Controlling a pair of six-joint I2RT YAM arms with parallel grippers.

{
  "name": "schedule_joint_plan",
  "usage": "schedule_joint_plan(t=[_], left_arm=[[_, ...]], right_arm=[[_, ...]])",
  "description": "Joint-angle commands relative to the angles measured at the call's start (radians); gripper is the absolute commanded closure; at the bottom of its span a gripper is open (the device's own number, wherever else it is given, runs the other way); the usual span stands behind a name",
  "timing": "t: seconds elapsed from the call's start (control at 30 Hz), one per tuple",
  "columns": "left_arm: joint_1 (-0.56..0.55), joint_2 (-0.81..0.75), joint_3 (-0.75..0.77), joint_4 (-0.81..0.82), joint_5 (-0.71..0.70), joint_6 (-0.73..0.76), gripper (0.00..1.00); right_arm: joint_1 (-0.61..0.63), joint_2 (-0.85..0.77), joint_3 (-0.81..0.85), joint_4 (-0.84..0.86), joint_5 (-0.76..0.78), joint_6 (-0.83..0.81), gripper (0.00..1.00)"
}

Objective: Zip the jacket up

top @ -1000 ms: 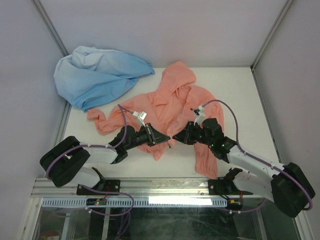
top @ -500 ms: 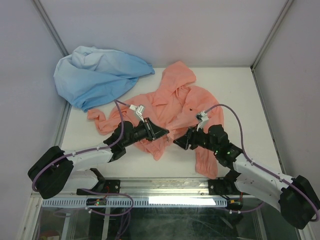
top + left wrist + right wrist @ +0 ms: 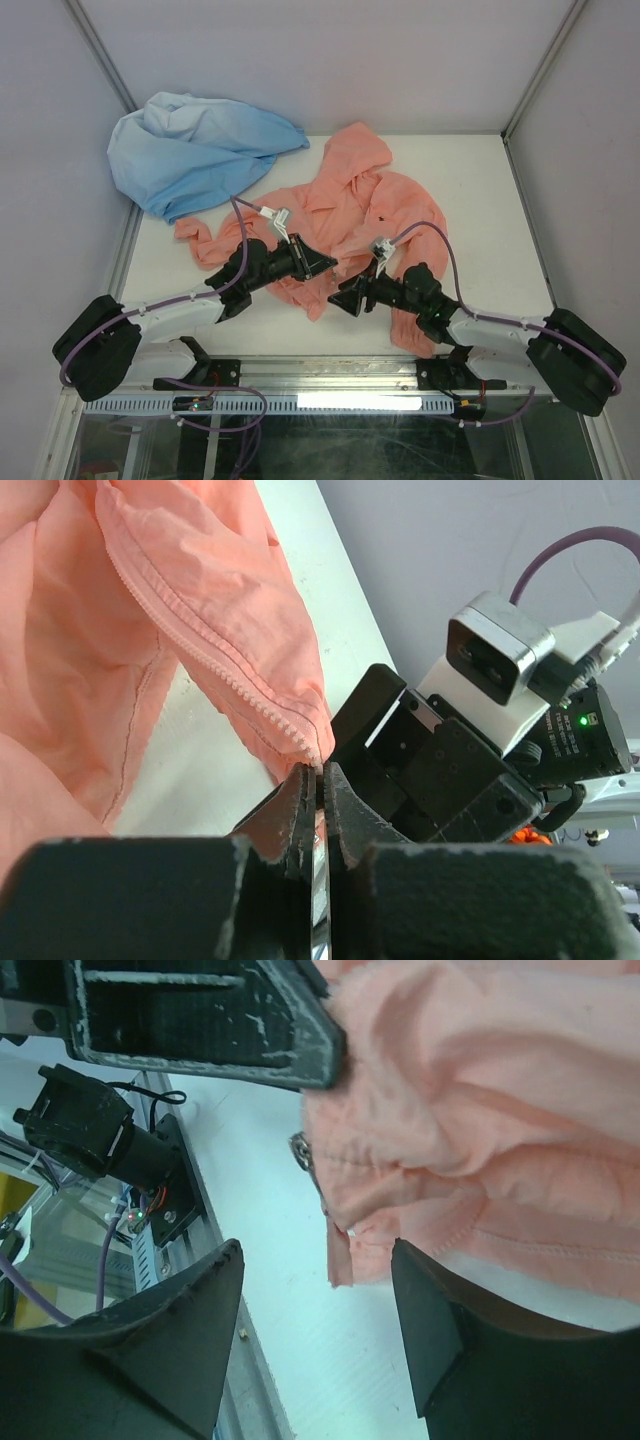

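Left fingers (image 3: 303, 810) are pressed together, pinching the jacket (image 3: 350, 200) by its zip edge (image 3: 250, 695). Right fingers (image 3: 347, 297) are spread and touch nothing; a hem corner hangs just ahead of them, held up by the left gripper.

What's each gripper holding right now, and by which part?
Left gripper is shut on the jacket, pinching the end of its zipper edge. Right gripper holds nothing; its jaws stand open beside the jacket.
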Motion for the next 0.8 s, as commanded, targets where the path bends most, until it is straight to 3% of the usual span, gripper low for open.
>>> schedule_joint_plan(t=[0.0,0.13,0.2,0.4,0.47,0.73,0.77], left_arm=[[0.005,-0.036,0.047,0.026,-0.019,0.033,1.0],[0.005,-0.047,0.05,0.017,-0.017,0.039,1.0],[0.004,-0.053,0.053,0.011,-0.015,0.049,1.0],[0.005,-0.083,0.074,-0.045,-0.045,0.094,1.0],[0.004,-0.102,0.079,-0.07,-0.072,0.11,1.0],[0.006,-0.143,0.121,-0.173,-0.132,0.195,1.0],[0.006,-0.143,0.129,-0.185,-0.125,0.204,1.0]], right_arm=[[0.046,0.057,0.017,0.246,0.092,-0.069,0.36],[0.063,0.095,0.024,0.261,0.154,-0.1,0.37],[0.065,0.114,0.024,0.27,0.159,-0.104,0.42],[0.066,0.132,0.01,0.264,0.132,-0.093,0.91],[0.066,0.117,0.003,0.235,0.124,-0.091,1.0],[0.072,0.032,-0.012,0.057,0.106,-0.119,1.0],[0.072,0.022,-0.007,0.034,0.105,-0.13,0.96]])
